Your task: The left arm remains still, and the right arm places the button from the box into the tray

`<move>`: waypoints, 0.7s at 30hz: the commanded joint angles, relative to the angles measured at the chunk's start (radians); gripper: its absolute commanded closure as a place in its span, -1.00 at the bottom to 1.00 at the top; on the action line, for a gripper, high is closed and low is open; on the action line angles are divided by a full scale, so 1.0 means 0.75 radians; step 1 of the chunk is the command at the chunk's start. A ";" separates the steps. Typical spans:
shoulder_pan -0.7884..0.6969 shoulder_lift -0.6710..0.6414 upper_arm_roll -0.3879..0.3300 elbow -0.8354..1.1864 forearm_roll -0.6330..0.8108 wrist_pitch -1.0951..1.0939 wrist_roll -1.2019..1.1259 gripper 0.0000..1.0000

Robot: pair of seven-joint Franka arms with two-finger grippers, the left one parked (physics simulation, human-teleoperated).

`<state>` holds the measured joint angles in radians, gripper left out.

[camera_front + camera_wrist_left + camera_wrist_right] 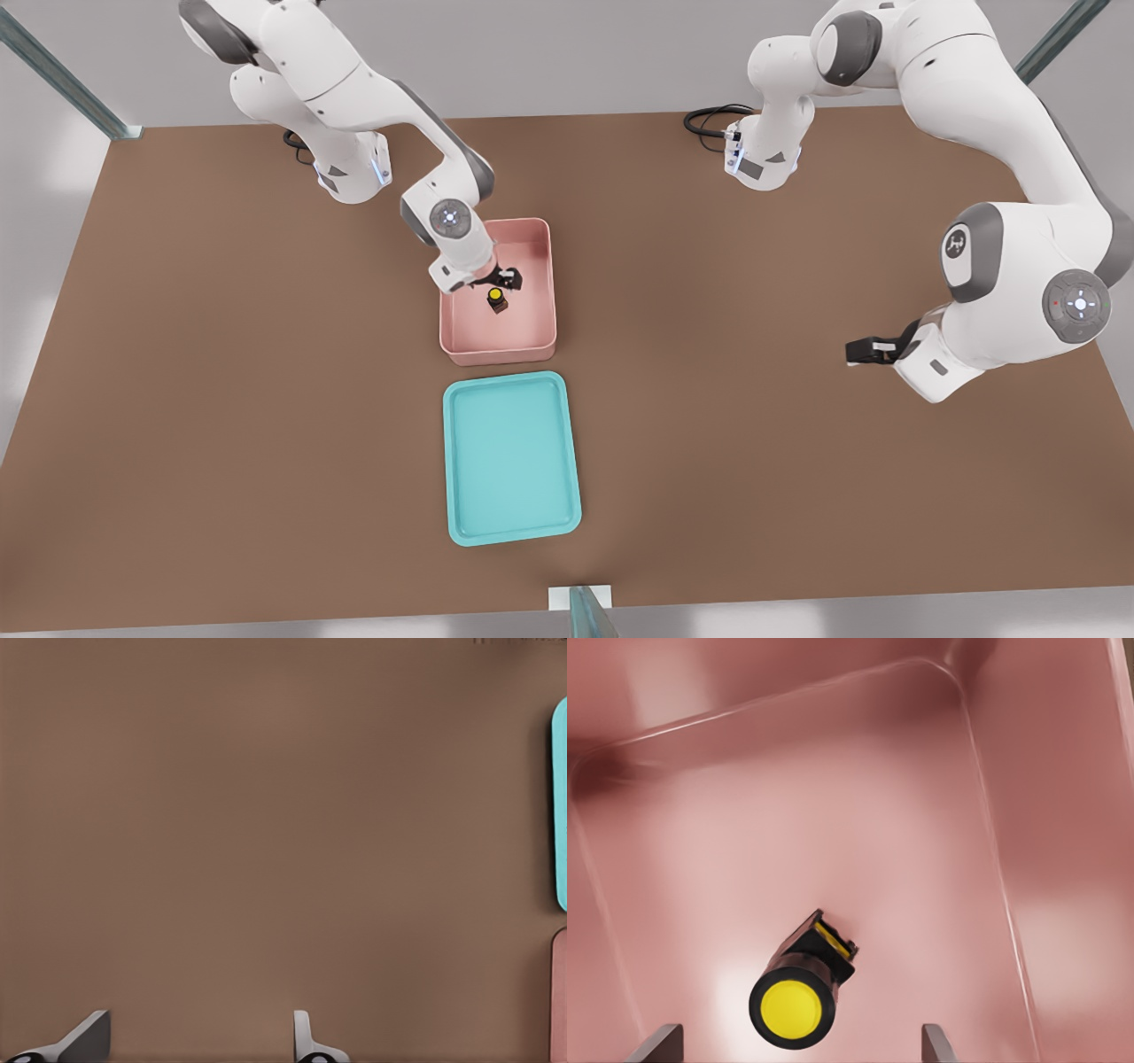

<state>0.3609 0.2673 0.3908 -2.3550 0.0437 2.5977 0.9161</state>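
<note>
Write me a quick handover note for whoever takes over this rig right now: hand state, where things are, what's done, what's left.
Hand: open, above the button in the pale pink rectangular plastic box, its fingertips not yet down either side of it, not closed on it.
Small dark button with round yellow cap: on the box floor, not gripped.
Shallow turquoise rectangular tray: on the brown table, just beyond the box's short end, nothing in it.
Done: approach only.
Left: grip, lift, carry to tray, release.

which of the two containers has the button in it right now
The pink box, the tall-walled one farther up the front view. The button sits on its floor, with the open pincer poised over it. The shallow turquoise tray holds nothing.
</note>
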 commanded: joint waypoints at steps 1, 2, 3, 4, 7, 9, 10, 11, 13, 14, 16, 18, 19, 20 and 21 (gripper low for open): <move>0.002 0.028 -0.004 0.005 -0.017 0.079 0.288 -1.00; 0.002 0.044 -0.004 0.007 -0.019 0.081 0.288 -1.00; 0.002 0.059 -0.006 0.009 -0.030 0.093 0.288 -1.00; 0.002 0.073 -0.008 0.015 -0.032 0.097 0.290 -1.00; 0.004 0.083 -0.010 0.015 -0.036 0.097 0.290 -1.00; 0.004 0.085 -0.014 0.025 -0.034 0.097 0.292 -1.00; 0.004 0.085 -0.014 0.027 -0.034 0.097 0.292 -0.99; 0.004 0.085 -0.014 0.027 -0.034 0.095 0.298 -0.89; 0.004 0.094 -0.014 0.029 -0.034 0.095 0.300 -0.74; 0.004 0.094 -0.014 0.029 -0.034 0.095 0.300 -0.49; 0.004 0.094 -0.014 0.029 -0.034 0.097 0.300 -0.29; 0.004 0.094 -0.014 0.029 -0.034 0.095 0.300 -0.03; 0.004 0.094 -0.014 0.029 -0.036 0.095 0.300 0.04; 0.004 0.092 -0.014 0.029 -0.036 0.095 0.300 0.08; 0.004 0.090 -0.014 0.029 -0.036 0.093 0.300 0.11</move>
<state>0.3632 0.3355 0.3805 -2.3336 0.0198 2.6707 1.0678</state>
